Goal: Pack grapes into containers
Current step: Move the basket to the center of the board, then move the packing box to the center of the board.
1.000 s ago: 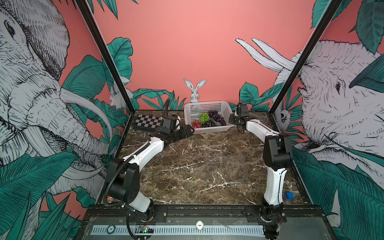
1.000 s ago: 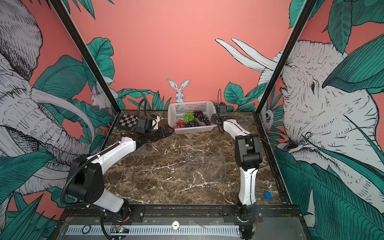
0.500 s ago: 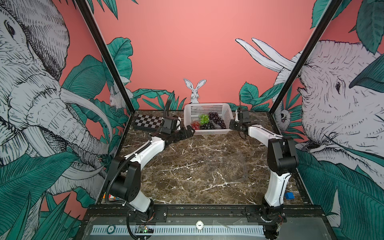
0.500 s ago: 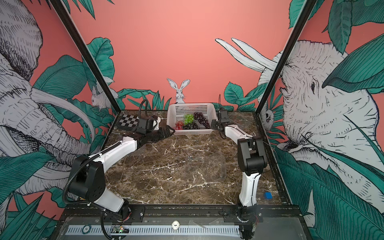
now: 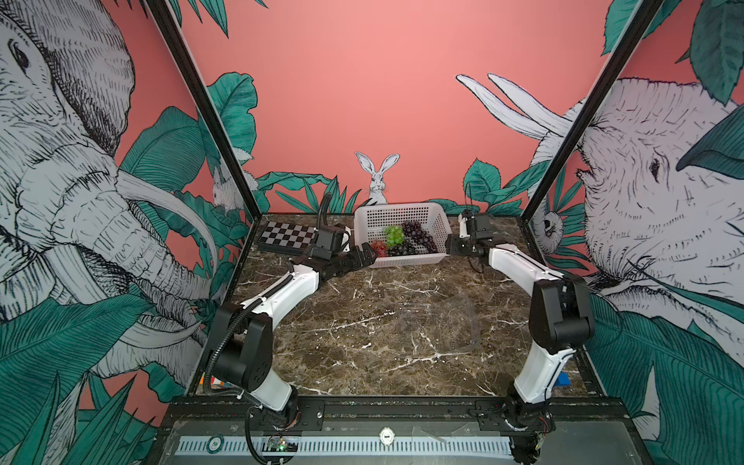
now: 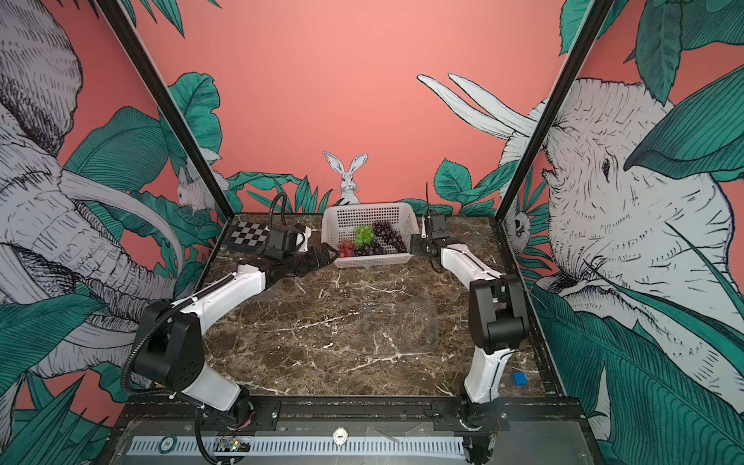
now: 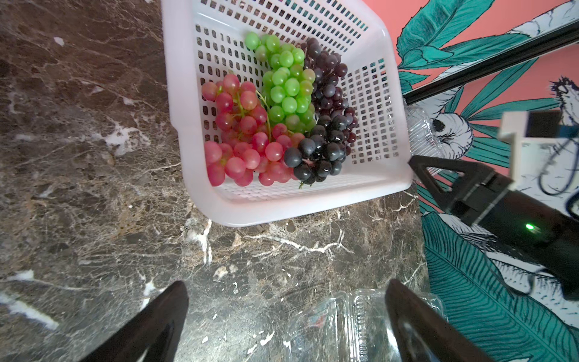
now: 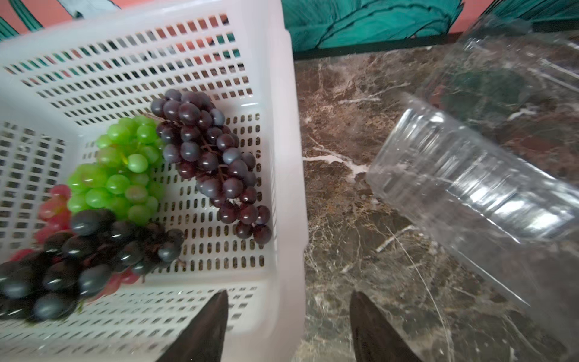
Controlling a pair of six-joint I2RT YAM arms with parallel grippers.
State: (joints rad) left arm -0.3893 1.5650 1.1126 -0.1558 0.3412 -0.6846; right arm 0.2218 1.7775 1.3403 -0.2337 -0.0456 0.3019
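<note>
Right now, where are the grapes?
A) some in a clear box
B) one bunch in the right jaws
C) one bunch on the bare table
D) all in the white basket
D: the red grapes, green grapes and dark grapes all lie inside the white basket; the clear box beside it looks empty.

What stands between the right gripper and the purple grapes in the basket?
Only the side wall of the basket: the right gripper appears to straddle its rim with open jaws, and the purple grapes lie uncovered inside.
</note>
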